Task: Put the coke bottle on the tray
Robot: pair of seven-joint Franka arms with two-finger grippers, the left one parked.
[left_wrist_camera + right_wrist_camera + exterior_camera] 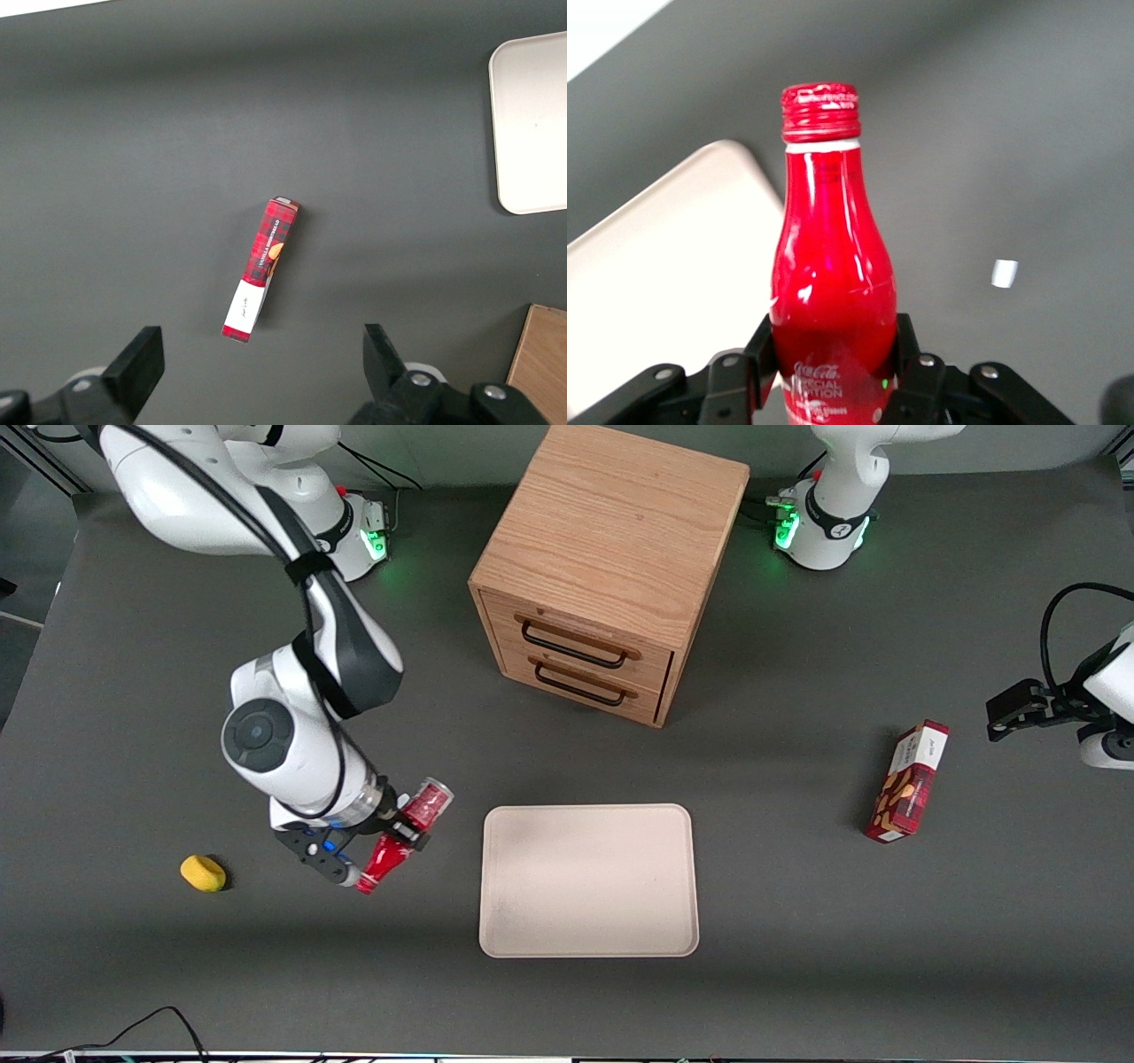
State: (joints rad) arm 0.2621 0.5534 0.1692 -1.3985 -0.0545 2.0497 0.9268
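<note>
Grey table (pixel 797 957), hand (pixel 403 841) gripping coke bottle (pixel 409 834)

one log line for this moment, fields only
gripper: shut on small red coke bottle | bottle: tilted, lifted | position: beside pale beige rectangular tray, working arm's end | tray: bare

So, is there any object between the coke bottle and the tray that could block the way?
Nothing visible does. The gripper holds the coke bottle tilted, beside the tray, with only bare table between them. The yellow object lies away from that path, and the tray's surface is free.
</note>
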